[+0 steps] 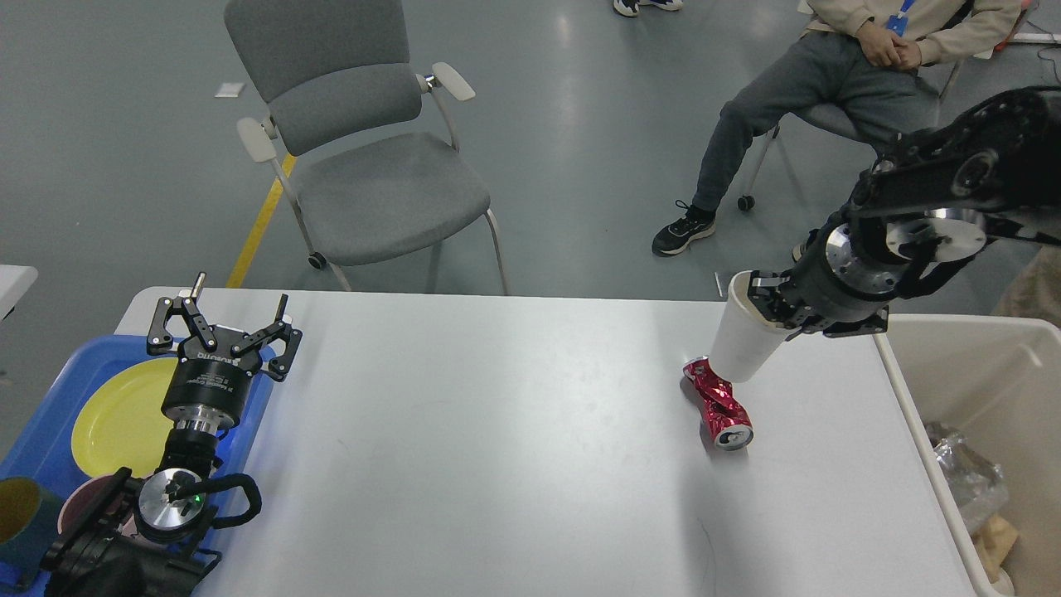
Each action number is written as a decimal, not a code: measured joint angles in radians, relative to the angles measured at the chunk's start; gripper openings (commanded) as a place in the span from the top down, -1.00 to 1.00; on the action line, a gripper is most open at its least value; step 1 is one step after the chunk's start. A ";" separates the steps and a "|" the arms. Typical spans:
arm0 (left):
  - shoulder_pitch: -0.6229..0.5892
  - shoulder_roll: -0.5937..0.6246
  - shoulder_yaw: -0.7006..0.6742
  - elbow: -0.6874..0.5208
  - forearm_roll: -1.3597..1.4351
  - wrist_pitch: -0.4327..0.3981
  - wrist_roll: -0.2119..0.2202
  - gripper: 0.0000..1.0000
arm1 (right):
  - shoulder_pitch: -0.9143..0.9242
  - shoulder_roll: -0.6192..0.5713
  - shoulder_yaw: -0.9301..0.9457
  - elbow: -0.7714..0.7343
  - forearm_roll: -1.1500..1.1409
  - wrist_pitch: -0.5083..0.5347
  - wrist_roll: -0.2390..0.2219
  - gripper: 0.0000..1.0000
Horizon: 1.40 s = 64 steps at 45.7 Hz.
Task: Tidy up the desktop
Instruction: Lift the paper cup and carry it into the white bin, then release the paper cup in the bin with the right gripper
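The white desktop point(497, 431) fills the lower view. My right gripper point(767, 300) is shut on the rim of a white paper cup point(740, 342) and holds it raised and tilted over the table's right part, above a crushed red can point(717, 404) that lies on the desktop. My left gripper point(224, 327) is open and empty, held above the far edge of a blue tray point(41, 431) at the left.
The blue tray holds a yellow plate point(116, 423), a dark red dish point(75, 506) and a teal cup point(21, 518). A cream-white bin point(986, 373) with crumpled trash stands at the right. A grey chair point(365, 157) and a seated person point(829, 108) are beyond the table.
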 measured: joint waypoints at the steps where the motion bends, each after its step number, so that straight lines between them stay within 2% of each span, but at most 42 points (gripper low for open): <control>1: 0.000 0.000 0.000 0.000 0.000 0.000 0.000 -0.93 | 0.022 0.000 -0.020 0.017 0.008 0.015 0.009 1.00; 6: 0.000 0.000 0.000 0.000 0.000 0.000 0.000 -0.93 | 0.094 0.004 -0.109 0.094 0.037 0.064 0.074 1.00; 11: 0.000 0.000 0.001 0.000 0.000 0.001 0.000 -0.93 | 0.128 0.008 -0.177 0.159 0.043 0.069 0.144 1.00; 14: 0.000 0.000 0.000 0.001 0.000 0.001 0.000 -0.93 | 0.138 0.009 -0.206 0.177 0.043 0.059 0.162 1.00; 19: 0.000 0.000 0.001 0.001 0.000 0.001 0.000 -0.93 | 0.142 0.002 -0.239 0.185 0.053 0.017 0.168 1.00; 27: 0.000 0.000 0.001 0.002 0.000 0.001 -0.001 -0.93 | 0.139 -0.040 -0.315 0.199 0.087 -0.115 0.168 1.00; 33: 0.000 0.000 0.001 0.002 0.000 0.001 -0.002 -0.93 | 0.078 -0.132 -0.350 0.179 0.083 -0.211 0.166 1.00; 38: 0.000 0.000 0.001 0.002 0.000 0.001 -0.002 -0.93 | 0.001 -0.218 -0.363 0.129 0.050 -0.244 0.165 1.00; 44: 0.000 0.000 0.001 0.002 0.000 0.001 -0.003 -0.93 | -0.143 -0.371 -0.357 -0.007 -0.004 -0.257 0.164 1.00; 52: 0.000 0.000 0.001 0.002 0.000 0.001 -0.002 -0.93 | -0.471 -0.501 -0.213 -0.344 -0.016 -0.248 0.171 1.00; 59: 0.000 0.000 0.001 0.002 0.000 0.001 -0.002 -0.93 | -0.826 -0.520 0.035 -0.643 -0.017 -0.243 0.166 1.00; 64: 0.000 0.000 0.001 0.001 0.000 0.001 -0.001 -0.93 | -1.062 -0.480 0.197 -0.872 -0.016 -0.248 0.164 1.00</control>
